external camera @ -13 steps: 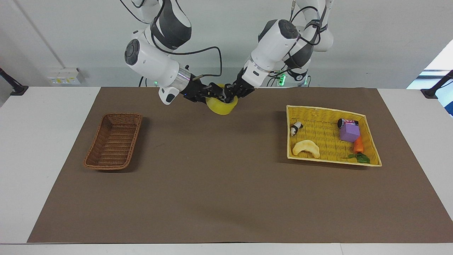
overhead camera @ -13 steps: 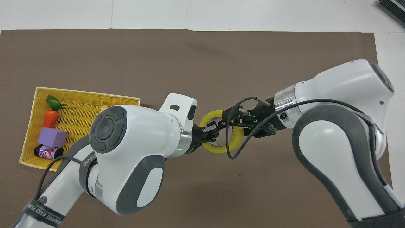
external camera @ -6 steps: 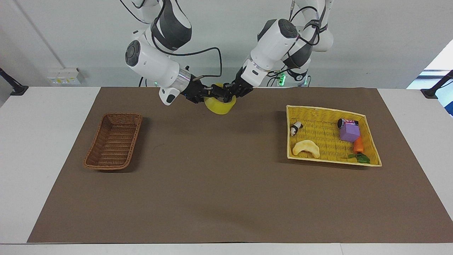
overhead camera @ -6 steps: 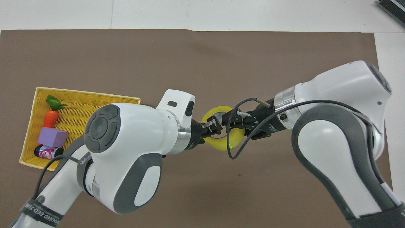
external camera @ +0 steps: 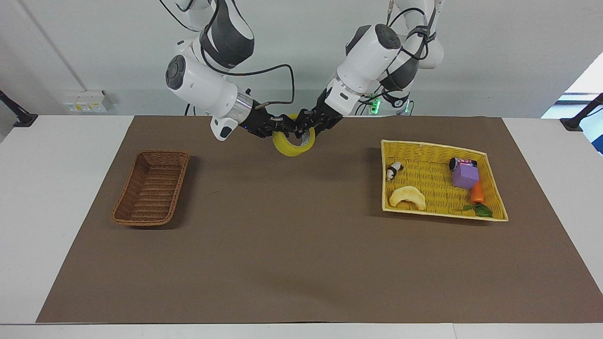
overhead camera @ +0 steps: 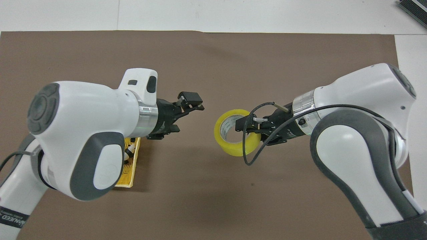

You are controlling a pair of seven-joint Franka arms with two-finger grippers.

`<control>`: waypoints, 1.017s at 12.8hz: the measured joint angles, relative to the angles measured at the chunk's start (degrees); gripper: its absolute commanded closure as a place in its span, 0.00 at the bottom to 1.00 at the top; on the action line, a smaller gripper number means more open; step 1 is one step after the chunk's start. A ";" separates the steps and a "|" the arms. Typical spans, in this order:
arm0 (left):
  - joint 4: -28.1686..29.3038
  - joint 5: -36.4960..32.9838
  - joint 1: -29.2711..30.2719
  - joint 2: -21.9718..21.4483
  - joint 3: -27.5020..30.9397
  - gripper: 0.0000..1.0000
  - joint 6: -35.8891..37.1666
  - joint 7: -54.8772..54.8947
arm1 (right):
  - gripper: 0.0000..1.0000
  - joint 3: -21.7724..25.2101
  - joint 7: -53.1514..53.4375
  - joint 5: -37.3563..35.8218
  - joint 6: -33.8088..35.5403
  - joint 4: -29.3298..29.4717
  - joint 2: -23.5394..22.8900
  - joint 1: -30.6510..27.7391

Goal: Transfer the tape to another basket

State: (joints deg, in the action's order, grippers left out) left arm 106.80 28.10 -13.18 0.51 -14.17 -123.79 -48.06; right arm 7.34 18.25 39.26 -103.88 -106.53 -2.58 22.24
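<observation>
The tape (external camera: 289, 149), a thick yellow roll with a pale core, hangs over the brown mat midway between the arms. My right gripper (external camera: 285, 127) is shut on the roll's rim, and the overhead view shows that right gripper (overhead camera: 245, 128) gripping the tape (overhead camera: 230, 148) at its right edge. In the overhead view my left gripper (overhead camera: 195, 102) is open, holds nothing and stands apart from the roll toward the left arm's end. The facing view shows the left gripper (external camera: 307, 126) close beside the roll. The brown wicker basket (external camera: 150, 186) lies empty at the right arm's end.
A flat yellow basket (external camera: 433, 145) at the left arm's end holds a pale crescent piece (external camera: 408, 197), a purple block (external camera: 465, 175), a carrot (external camera: 477, 193), a can and a small panda figure. The left arm covers most of that yellow basket (overhead camera: 128, 166) in the overhead view.
The left gripper opened, let go of the tape and drew back toward the yellow basket. The right gripper closed on the roll, which now hangs from it alone.
</observation>
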 measured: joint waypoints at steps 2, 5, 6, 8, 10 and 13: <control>0.00 -0.10 4.88 0.02 0.16 0.00 0.51 0.25 | 1.00 0.06 -2.86 -3.52 0.09 -0.07 -0.04 -2.71; 0.00 -5.96 11.08 0.05 0.23 0.00 3.58 6.61 | 1.00 0.20 -13.54 -14.26 0.92 -1.13 -0.07 -9.12; 0.00 -8.01 12.70 0.05 0.23 0.00 4.93 11.09 | 1.00 0.27 -18.14 -17.43 0.93 -2.27 0.04 -11.48; 0.00 -11.30 16.14 0.06 0.24 0.00 7.16 21.74 | 1.00 0.43 -28.08 -20.40 0.91 -4.47 0.37 -17.45; -0.04 -15.72 19.87 0.04 0.26 0.00 9.44 33.34 | 1.00 0.64 -37.54 -21.10 -0.11 -6.67 0.49 -24.63; -2.05 -24.18 21.89 -0.02 0.24 0.00 14.46 45.42 | 1.00 0.68 -41.16 -22.67 -3.96 -9.81 0.37 -29.68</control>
State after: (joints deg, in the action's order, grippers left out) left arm 104.75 3.92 8.70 0.49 -13.92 -109.33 -2.64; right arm 8.02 -22.91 16.59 -107.84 -116.35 -2.21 -7.44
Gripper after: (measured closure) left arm 0.000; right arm 0.982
